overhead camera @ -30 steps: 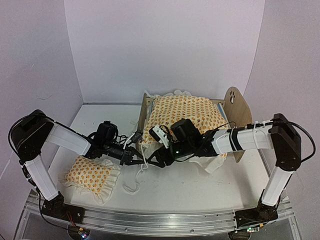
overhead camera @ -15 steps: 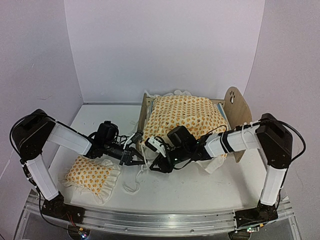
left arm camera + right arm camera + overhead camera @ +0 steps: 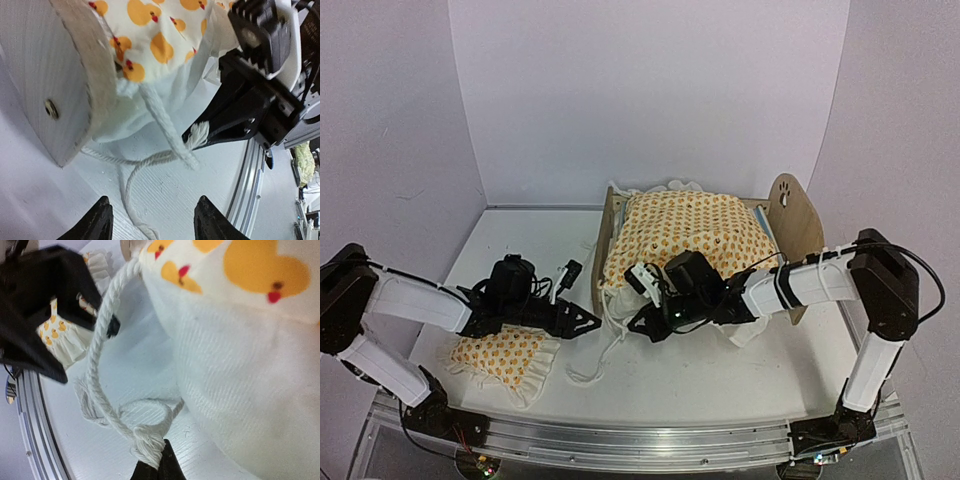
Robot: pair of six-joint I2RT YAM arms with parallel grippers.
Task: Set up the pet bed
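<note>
Cord knot [image 3: 146, 444] stays pinched between right gripper [image 3: 640, 325] fingertips. Left gripper [image 3: 155, 220] has drawn back, fingers spread, that knot just ahead of them.

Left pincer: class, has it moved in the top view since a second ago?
Yes. The left pincer drew back leftward, away from the footboard.

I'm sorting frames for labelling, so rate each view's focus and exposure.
Top external: even light, sharp, soft shadows only. Left wrist: pet bed wood washed out, left tool dark and soft. Right wrist: blanket ducks blurred, cord crisp.
</note>
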